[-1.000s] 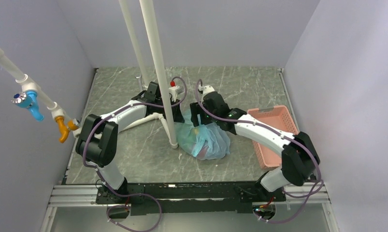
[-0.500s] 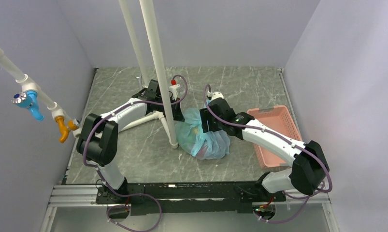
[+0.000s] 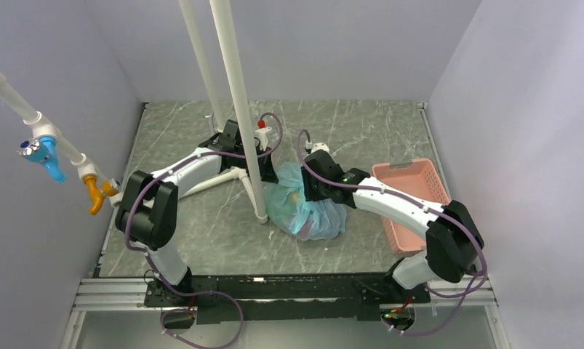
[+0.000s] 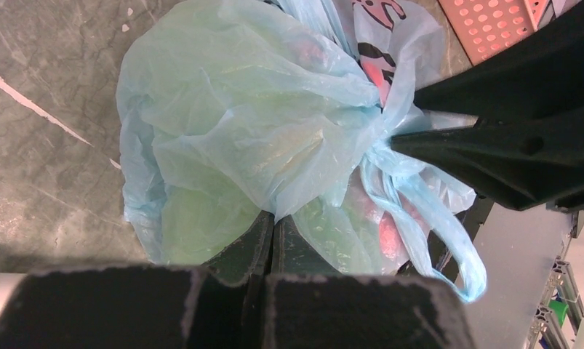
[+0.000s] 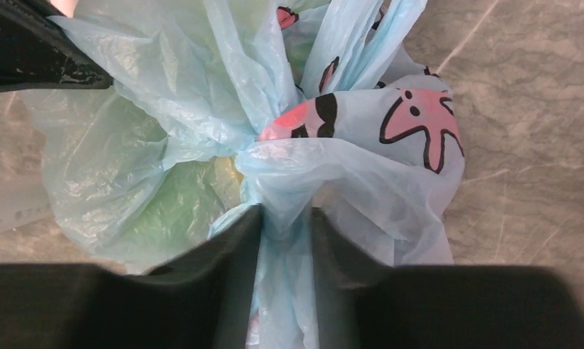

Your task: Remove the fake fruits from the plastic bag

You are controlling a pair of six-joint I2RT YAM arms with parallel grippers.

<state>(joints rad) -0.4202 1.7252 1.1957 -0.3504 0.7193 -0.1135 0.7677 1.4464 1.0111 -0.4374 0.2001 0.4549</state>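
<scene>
The left gripper [image 4: 271,222] is pinched tight on the plastic bag's [image 4: 238,116] far left edge. The right gripper [image 5: 285,222] is closing on its bunched neck. The fake fruits [image 5: 194,196] sit inside, just blurry green-yellow shapes.

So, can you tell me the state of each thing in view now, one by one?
plastic bag, lying on the table, bunched up, pinched at one place
fake fruits, inside the bag, only dim green and red shapes through the film
left gripper, shut on the bag film
right gripper, closing on a gathered neck of the bag
pink basket, upright, beside the bag
</scene>
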